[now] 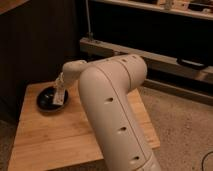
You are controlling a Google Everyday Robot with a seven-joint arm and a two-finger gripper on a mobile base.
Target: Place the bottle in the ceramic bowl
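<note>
A dark ceramic bowl (46,100) sits on the left part of a wooden table (55,135). My arm reaches from the large white link in the foreground out to the left. My gripper (60,84) hangs right above the bowl's right half. A pale bottle (60,95) shows directly under the gripper, its lower end inside the bowl's rim. The gripper's own body hides where it meets the bottle.
My big white arm link (112,110) covers the middle and right of the table. A dark cabinet wall (35,40) stands behind the table. A metal shelf frame (150,55) runs along the back right. Speckled floor (185,125) lies to the right.
</note>
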